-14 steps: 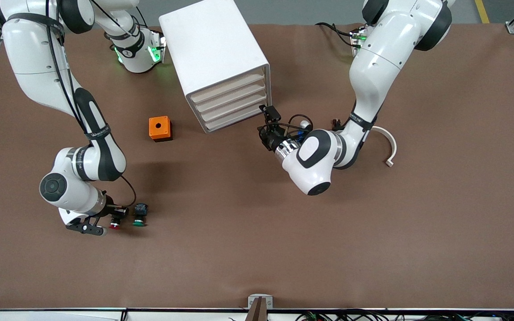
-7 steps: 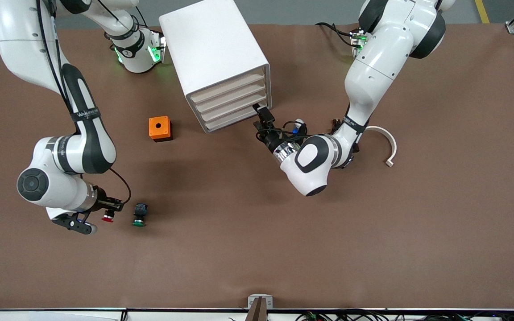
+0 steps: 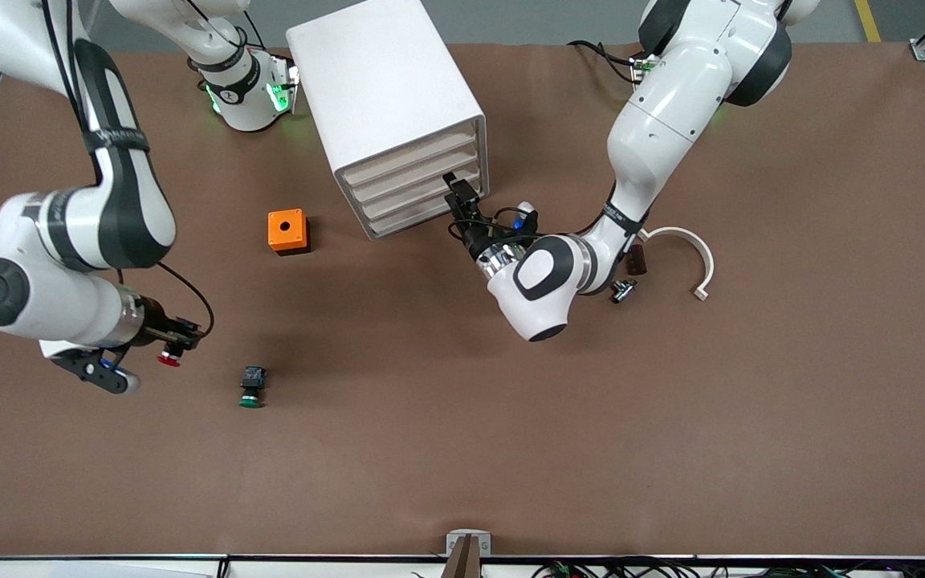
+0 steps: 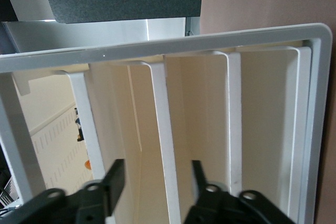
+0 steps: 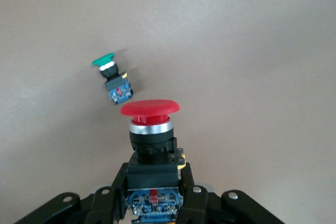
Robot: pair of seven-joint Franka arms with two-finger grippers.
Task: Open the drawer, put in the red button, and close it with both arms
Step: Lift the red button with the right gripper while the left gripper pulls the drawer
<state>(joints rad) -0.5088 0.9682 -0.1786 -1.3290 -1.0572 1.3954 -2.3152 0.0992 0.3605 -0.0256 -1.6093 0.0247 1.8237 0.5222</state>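
The red button (image 5: 150, 109), red cap on a black body, sits clamped by its body in my right gripper (image 5: 155, 192). In the front view the right gripper (image 3: 180, 335) carries the red button (image 3: 166, 358) in the air over the brown table, toward the right arm's end. The white cabinet (image 3: 386, 96) shows four beige drawer fronts, all pushed in. My left gripper (image 3: 457, 193) is at the upper drawer fronts. In the left wrist view the left gripper (image 4: 156, 179) is open, its jaws standing on either side of a white lip (image 4: 163, 124) with gaps showing.
A green-capped button (image 3: 251, 388) lies on the table near where the red one was. An orange box (image 3: 287, 231) sits beside the cabinet. A white curved piece (image 3: 691, 257) and small dark parts (image 3: 627, 277) lie by the left arm.
The right gripper has lifted the red button off the table and away from the green one. The left gripper has moved up to the drawer fronts and its jaws have narrowed.
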